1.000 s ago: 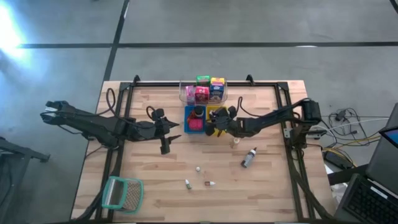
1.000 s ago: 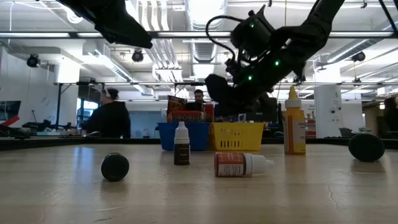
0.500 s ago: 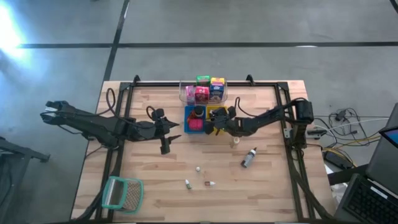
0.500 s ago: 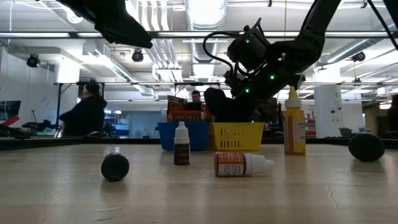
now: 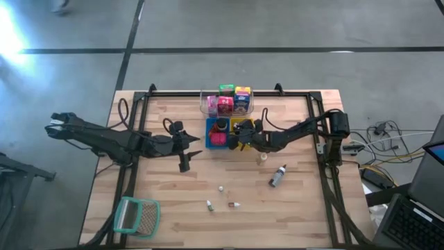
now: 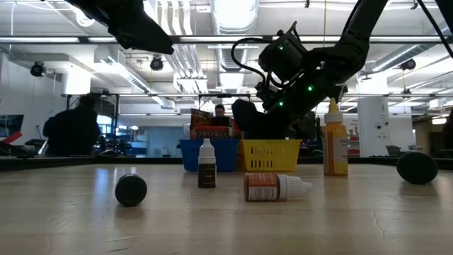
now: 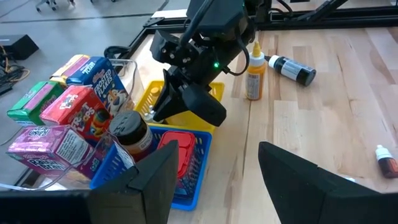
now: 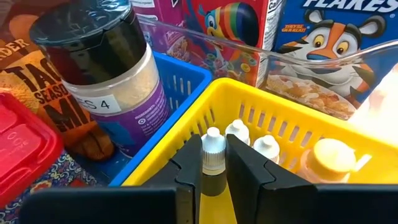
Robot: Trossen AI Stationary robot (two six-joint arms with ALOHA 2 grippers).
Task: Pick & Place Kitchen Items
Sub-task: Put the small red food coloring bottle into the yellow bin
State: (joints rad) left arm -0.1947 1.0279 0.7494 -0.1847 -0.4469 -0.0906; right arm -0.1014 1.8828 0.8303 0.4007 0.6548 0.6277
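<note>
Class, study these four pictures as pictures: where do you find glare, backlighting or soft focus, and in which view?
High view: a bright glare patch washes out the floor at the upper left. Low view: ceiling lights backlight the arms into dark silhouettes. Left wrist view: that arm's own fingers are near and soft. Right wrist view: the small bottle between the fingers is sharp; the red lid is softer.

The right pincer (image 8: 214, 163) is clamped shut, arm stretched inward; the left pincer (image 5: 184, 164) hovers spread.

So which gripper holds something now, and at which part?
The right gripper holds a small white-capped bottle by its neck, over the yellow basket. The left gripper holds nothing.
</note>
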